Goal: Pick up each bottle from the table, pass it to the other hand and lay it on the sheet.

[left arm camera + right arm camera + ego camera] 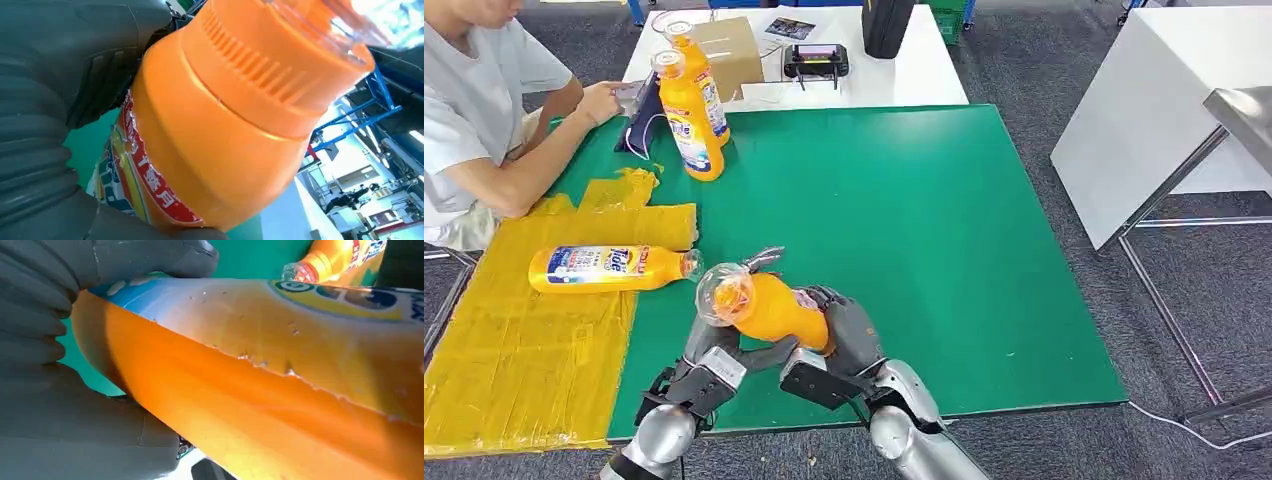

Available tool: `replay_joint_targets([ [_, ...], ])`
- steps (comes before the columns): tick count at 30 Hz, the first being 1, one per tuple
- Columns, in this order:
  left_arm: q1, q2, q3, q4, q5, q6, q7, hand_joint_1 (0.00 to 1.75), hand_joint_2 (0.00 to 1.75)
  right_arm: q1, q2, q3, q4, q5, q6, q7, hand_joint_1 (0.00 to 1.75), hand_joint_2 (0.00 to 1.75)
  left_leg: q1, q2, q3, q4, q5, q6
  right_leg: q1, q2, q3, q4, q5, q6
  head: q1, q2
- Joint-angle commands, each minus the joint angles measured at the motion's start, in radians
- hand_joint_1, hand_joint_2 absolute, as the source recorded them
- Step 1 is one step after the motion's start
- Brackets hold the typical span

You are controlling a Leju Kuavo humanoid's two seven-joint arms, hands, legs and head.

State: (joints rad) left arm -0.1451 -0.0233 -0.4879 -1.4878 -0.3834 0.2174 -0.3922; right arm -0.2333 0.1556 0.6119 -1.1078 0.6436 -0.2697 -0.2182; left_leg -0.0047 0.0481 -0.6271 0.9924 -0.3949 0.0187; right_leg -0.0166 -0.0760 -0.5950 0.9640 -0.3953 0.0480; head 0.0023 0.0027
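Nearest you, both hands meet on one bottle, held tilted above the green mat with its clear cap toward the camera. The right hand wraps the lower body; the wrist view shows its fingers closed over the label. The left hand cups the neck end, thumb and fingers against the orange shoulder. You are likely mid-transfer: two grips overlap so the bottle never goes unsupported. One bottle already lies on the yellow sheet; two bottles stand upright at the far edge, near a seated person.
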Motion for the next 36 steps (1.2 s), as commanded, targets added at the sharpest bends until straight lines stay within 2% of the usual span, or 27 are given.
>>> replay_joint_targets([
  [1, -0.049, 0.004, -0.043, 0.047, 0.019, -0.016, -0.008, 1.75, 1.75, -0.022, -0.014, 0.025, 0.085, -0.007, 0.015, 0.003, 1.75, 1.75, 0.001, -0.003, 0.003, -0.001, -0.001, -0.001, 0.000, 0.002, 0.003, -0.001, -0.001, -0.001, 0.000, 0.000],
  [6, -0.050, 0.007, -0.041, 0.039, 0.041, -0.039, -0.015, 1.75, 1.75, -0.025, -0.008, 0.019, 0.091, -0.022, 0.017, -0.005, 1.75, 1.75, 0.002, -0.005, 0.004, 0.000, -0.002, -0.001, 0.001, 0.004, 0.005, -0.001, -0.002, -0.002, 0.000, 0.000],
  [7, -0.049, 0.007, -0.041, 0.036, 0.046, -0.042, -0.017, 1.75, 1.75, -0.023, -0.007, 0.015, 0.090, -0.026, 0.012, -0.007, 1.68, 1.75, 0.002, -0.005, 0.005, 0.000, -0.002, -0.001, 0.000, 0.004, 0.006, -0.001, -0.002, -0.002, 0.000, 0.000],
  [8, -0.048, 0.008, -0.037, 0.030, 0.053, -0.044, -0.020, 1.75, 1.75, -0.017, -0.002, 0.003, 0.083, -0.041, 0.001, -0.016, 0.52, 1.75, 0.003, -0.006, 0.007, 0.000, -0.003, -0.002, 0.001, 0.006, 0.008, -0.001, -0.003, -0.003, 0.000, 0.000],
  [9, -0.048, 0.014, -0.033, 0.019, 0.051, -0.038, -0.022, 1.75, 1.75, -0.006, 0.000, -0.012, 0.066, -0.054, -0.023, -0.032, 0.00, 1.75, 0.003, -0.007, 0.007, 0.001, -0.004, -0.002, 0.001, 0.007, 0.008, 0.000, -0.004, -0.003, 0.000, 0.000],
  [12, -0.069, 0.055, 0.001, -0.024, -0.047, 0.050, -0.013, 1.75, 1.75, 0.034, -0.027, -0.047, -0.047, -0.076, -0.058, -0.045, 0.00, 1.75, 0.003, -0.006, 0.006, 0.001, -0.003, -0.002, 0.001, 0.006, 0.007, 0.000, -0.003, -0.003, 0.000, 0.000],
  [13, -0.072, 0.059, 0.008, -0.031, -0.046, 0.043, -0.007, 1.75, 1.75, 0.039, -0.031, -0.052, -0.064, -0.079, -0.052, -0.040, 0.00, 1.75, 0.002, -0.005, 0.002, 0.001, -0.001, -0.001, 0.001, 0.002, 0.003, 0.000, -0.002, -0.002, 0.000, 0.000],
  [16, -0.072, 0.060, 0.014, -0.035, -0.045, 0.037, -0.005, 1.75, 1.75, 0.042, -0.035, -0.054, -0.074, -0.080, -0.047, -0.036, 0.00, 1.75, 0.002, -0.006, 0.003, 0.001, -0.002, -0.002, 0.001, 0.004, 0.005, 0.001, -0.003, -0.002, 0.000, 0.000],
  [18, -0.100, 0.091, 0.033, -0.029, -0.365, 0.234, 0.080, 1.75, 1.75, 0.091, -0.041, -0.107, -0.173, -0.075, -0.128, -0.066, 0.00, 1.75, 0.002, -0.004, 0.003, 0.001, -0.002, -0.002, 0.001, 0.005, 0.004, 0.000, -0.002, -0.002, 0.000, 0.000],
  [19, -0.115, 0.110, 0.048, -0.031, -0.418, 0.238, 0.113, 1.75, 1.75, 0.112, -0.054, -0.123, -0.235, -0.072, -0.134, -0.065, 0.00, 1.75, 0.001, -0.004, 0.001, 0.000, -0.001, -0.001, 0.000, 0.002, 0.002, 0.000, -0.001, -0.001, 0.000, 0.000],
  [21, -0.164, 0.169, 0.093, 0.006, -0.693, 0.251, 0.241, 1.75, 1.75, 0.173, -0.073, -0.182, -0.385, -0.078, -0.158, -0.074, 0.00, 1.75, 0.003, -0.009, 0.002, 0.002, -0.002, -0.002, 0.001, 0.002, 0.004, 0.002, -0.004, -0.003, 0.000, 0.000],
  [22, -0.181, 0.184, 0.107, 0.026, -0.766, 0.247, 0.277, 1.75, 1.75, 0.197, -0.079, -0.206, -0.445, -0.076, -0.166, -0.076, 0.00, 1.75, 0.001, -0.007, 0.000, 0.001, -0.001, -0.002, 0.000, 0.000, 0.001, 0.002, -0.002, -0.002, 0.000, 0.000],
  [25, -0.197, 0.200, 0.118, 0.058, -0.833, 0.246, 0.290, 1.75, 1.75, 0.216, -0.081, -0.222, -0.488, -0.078, -0.151, -0.071, 0.00, 1.75, 0.002, -0.007, 0.003, 0.002, -0.002, -0.002, 0.001, 0.003, 0.004, 0.002, -0.004, -0.003, 0.000, 0.000],
  [27, -0.217, 0.246, 0.119, 0.097, -1.101, 0.225, 0.421, 1.75, 1.75, 0.244, -0.078, -0.251, -0.547, -0.086, -0.184, -0.098, 0.00, 1.75, 0.002, -0.005, 0.003, 0.002, -0.003, -0.002, 0.001, 0.005, 0.004, 0.001, -0.003, -0.003, 0.000, 0.000],
  [32, -0.214, 0.305, 0.148, 0.081, -1.135, 0.212, 0.439, 1.75, 1.75, 0.298, -0.090, -0.292, -0.642, -0.088, -0.206, -0.107, 0.00, 1.75, 0.002, -0.004, 0.003, 0.000, -0.002, -0.001, 0.000, 0.004, 0.003, 0.000, -0.002, -0.002, 0.001, 0.000],
  [36, -0.182, 0.294, 0.206, -0.024, -1.148, 0.235, 0.475, 1.75, 1.75, 0.319, -0.076, -0.324, -0.629, -0.092, -0.215, -0.114, 0.00, 1.75, 0.002, -0.004, 0.003, 0.001, -0.002, -0.002, 0.001, 0.004, 0.003, 0.001, -0.003, -0.002, 0.001, 0.000],
])
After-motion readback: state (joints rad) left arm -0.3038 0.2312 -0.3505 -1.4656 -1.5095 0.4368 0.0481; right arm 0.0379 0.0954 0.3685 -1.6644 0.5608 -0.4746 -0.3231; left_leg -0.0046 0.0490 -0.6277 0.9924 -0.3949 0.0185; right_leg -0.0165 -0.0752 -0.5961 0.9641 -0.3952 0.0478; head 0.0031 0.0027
